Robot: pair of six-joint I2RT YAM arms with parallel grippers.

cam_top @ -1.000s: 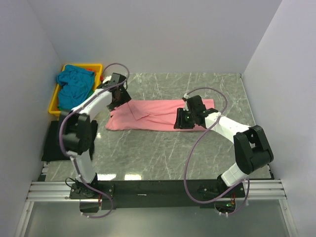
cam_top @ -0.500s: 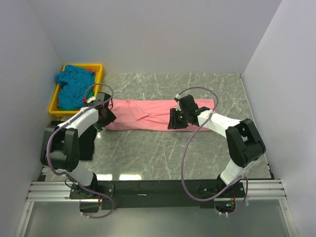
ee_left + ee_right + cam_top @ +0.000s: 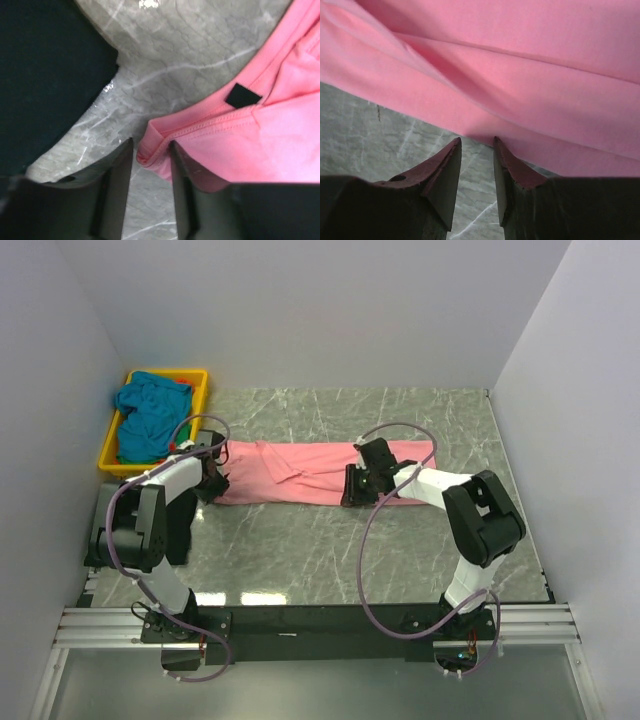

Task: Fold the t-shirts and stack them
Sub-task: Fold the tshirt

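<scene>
The salmon pink t-shirt (image 3: pixel 310 472) lies folded into a long band across the middle of the marble table. My left gripper (image 3: pixel 212 482) is low at its left end, open, with the shirt's hemmed corner (image 3: pixel 150 150) between the jaws; the shirt's body (image 3: pixel 280 140) fills the right of that view. My right gripper (image 3: pixel 352 488) is low at the band's near edge, open, its tips at the edge of the pink cloth (image 3: pixel 520 85). A teal blue t-shirt (image 3: pixel 150 415) lies heaped in the tray, with a bit of orange-red cloth (image 3: pixel 207 398) beside it.
The yellow plastic tray (image 3: pixel 196 374) stands at the far left corner by the left wall. A folded black t-shirt lies at the table's left edge and shows dark in the left wrist view (image 3: pixel 45 75). Walls enclose the left, back and right.
My left gripper has come down from the tray side to the shirt's left corner. My right gripper has shifted left and down to the band's near edge. The shirt lies much the same.
</scene>
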